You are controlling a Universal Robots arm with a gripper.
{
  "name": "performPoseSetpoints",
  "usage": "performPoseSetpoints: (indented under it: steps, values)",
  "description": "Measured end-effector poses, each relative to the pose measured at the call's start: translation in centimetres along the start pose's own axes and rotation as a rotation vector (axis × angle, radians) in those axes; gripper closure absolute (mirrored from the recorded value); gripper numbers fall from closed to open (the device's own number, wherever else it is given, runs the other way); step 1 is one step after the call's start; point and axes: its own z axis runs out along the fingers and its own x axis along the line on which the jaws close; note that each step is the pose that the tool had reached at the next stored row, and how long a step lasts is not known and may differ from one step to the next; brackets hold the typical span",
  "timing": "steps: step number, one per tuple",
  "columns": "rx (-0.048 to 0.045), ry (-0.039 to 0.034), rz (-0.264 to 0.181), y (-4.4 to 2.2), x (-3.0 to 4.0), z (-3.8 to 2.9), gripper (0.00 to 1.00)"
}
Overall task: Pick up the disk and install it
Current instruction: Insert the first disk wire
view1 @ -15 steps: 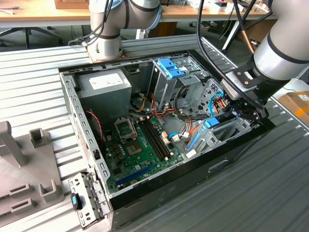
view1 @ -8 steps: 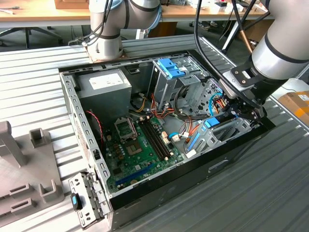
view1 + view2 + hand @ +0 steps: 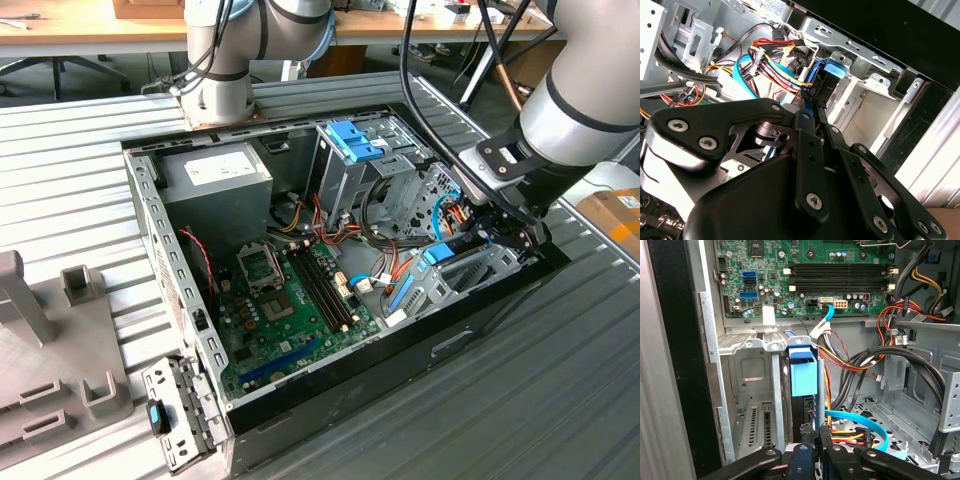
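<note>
Pincer (image 3: 810, 452) fingers are clenched on the disk (image 3: 804, 372), which stands on edge, its blue tab uppermost in the first wrist view, partly lowered into the grey drive bay (image 3: 752, 390) at the computer case's front end. How deep it sits I cannot tell. In the exterior view, pincer (image 3: 495, 235) and disk (image 3: 440, 252) sit at about three o'clock in the open case (image 3: 150, 230). Farther in lie the green motherboard (image 3: 290, 300) at centre and the tall cage's blue clip (image 3: 352, 140) near twelve o'clock. The case rests on the ribbed counter (image 3: 70, 160).
</note>
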Motion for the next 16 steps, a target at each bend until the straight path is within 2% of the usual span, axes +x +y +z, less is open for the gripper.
performPoseSetpoints:
  steps: [7,11,16]
  values:
    - [0.0003,-0.0004,0.002,0.04,0.01,0.05,0.84]
    - [0.0003,-0.0012,0.003,-0.03,-0.04,-0.28,0.84]
    - [0.0003,-0.001,0.003,-0.05,-0.05,-0.34,0.84]
